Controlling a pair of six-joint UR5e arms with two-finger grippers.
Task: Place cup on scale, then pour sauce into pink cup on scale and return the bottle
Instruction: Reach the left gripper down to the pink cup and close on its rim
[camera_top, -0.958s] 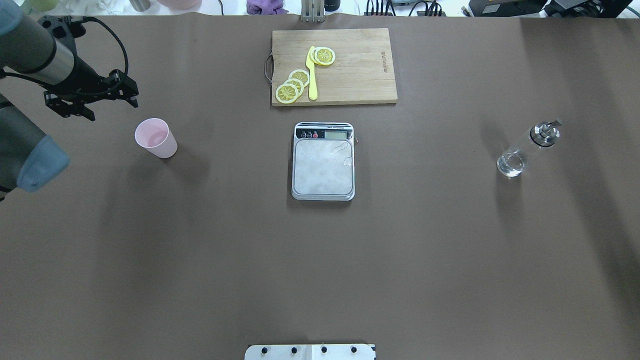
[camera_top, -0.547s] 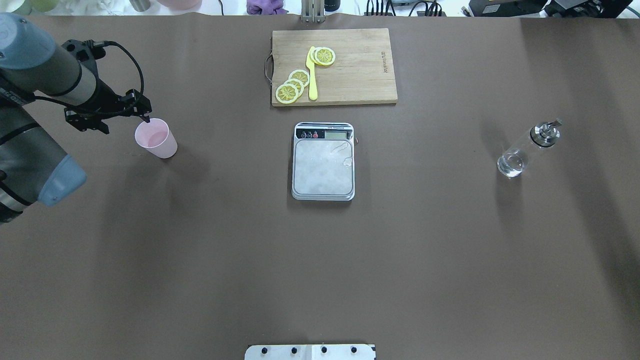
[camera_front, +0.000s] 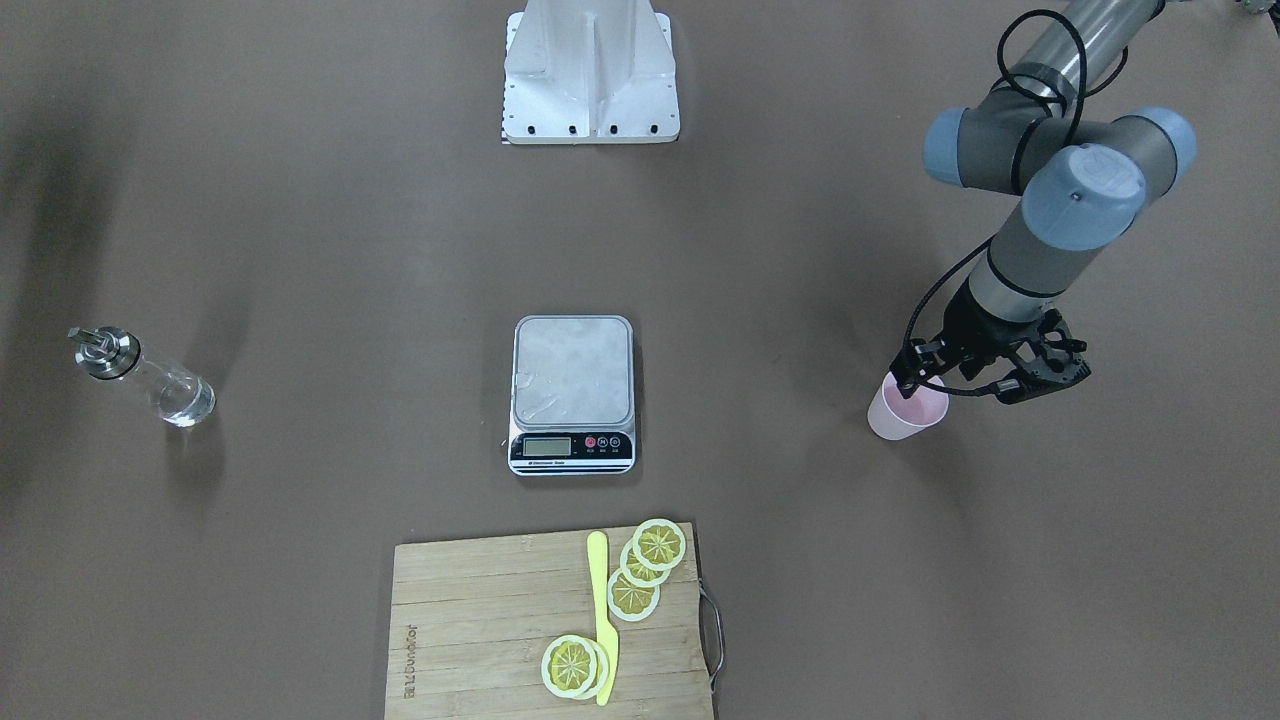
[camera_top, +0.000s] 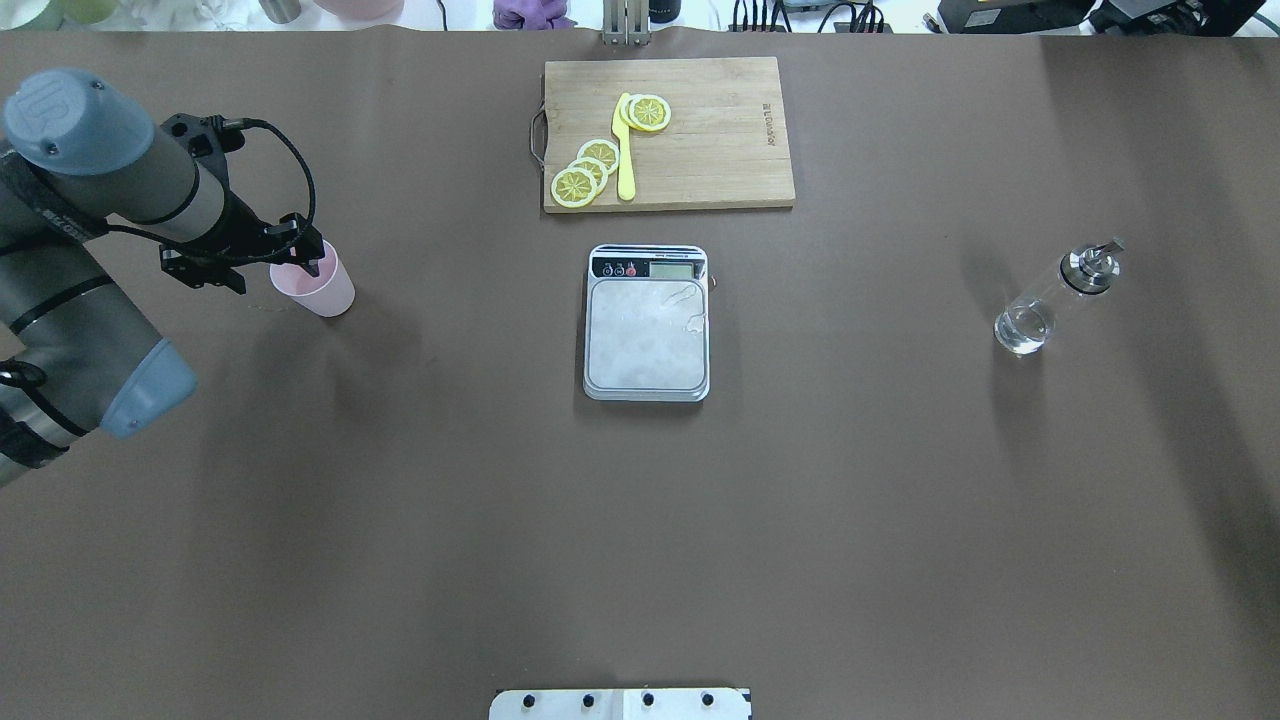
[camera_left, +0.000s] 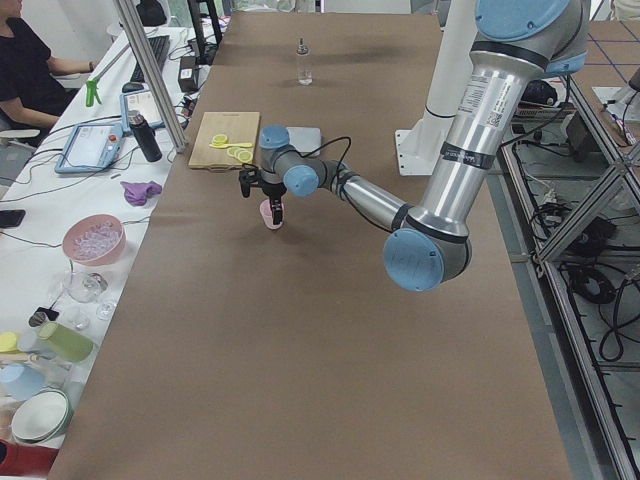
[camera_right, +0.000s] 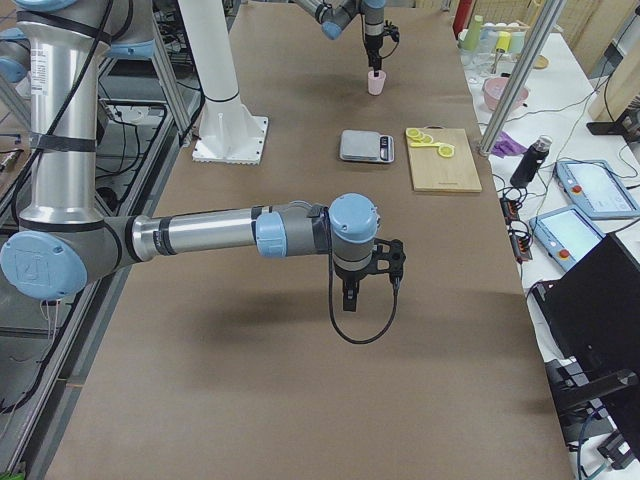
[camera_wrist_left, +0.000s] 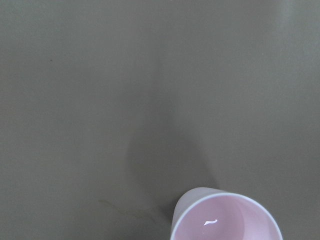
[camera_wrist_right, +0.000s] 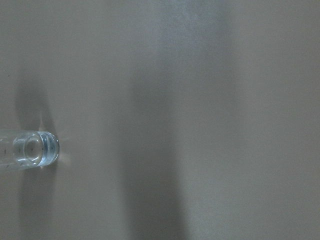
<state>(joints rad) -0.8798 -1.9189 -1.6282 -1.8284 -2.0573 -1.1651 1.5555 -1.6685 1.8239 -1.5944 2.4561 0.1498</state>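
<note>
one cup (camera_top: 332, 293) stands upright, mouth up, left end effector (camera_top: 281, 276) at its rim.

The cup (camera_wrist_left: 225, 222) was cut off by the lower edge of the left wrist view; only its rim and some wall showed. From overhead the left pincer (camera_top: 277, 274), spread wide by the desk's left edge, covered part of that rim, and whether it touched the wall could not be told. The bottle (camera_wrist_right: 30, 149) ran off the right wrist view's left side, blurred, only its base showing. The right pincer (camera_right: 372, 292) appeared only in the exterior right view, its jaws unreadable. The digits on the scale (camera_top: 647, 340) were too small to read.
</note>
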